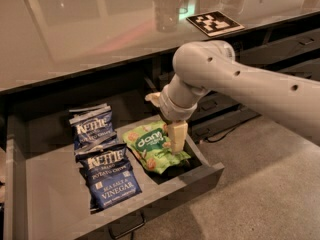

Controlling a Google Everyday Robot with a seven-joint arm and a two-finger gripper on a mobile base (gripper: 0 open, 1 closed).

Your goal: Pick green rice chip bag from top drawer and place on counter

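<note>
The green rice chip bag [152, 150] lies flat at the right end of the open top drawer [172, 195], logo facing up. My gripper [171, 130] has come down from the right over the bag. It is open, and one cream finger [177, 137] rests on or just above the bag's right half. The second finger [152, 98] sticks out behind, toward the drawer's back. The first finger hides part of the bag's right half. The counter [90, 39] runs above the drawer and carries the black-and-white marker tag [214, 22].
Two dark blue Kettle chip bags [91, 126] [111, 178] lie left of the green bag in the drawer. Narrower dark drawers [225, 106] sit under the counter to the right. Reflections show on the counter near the tag. Grey floor [270, 194] lies in front.
</note>
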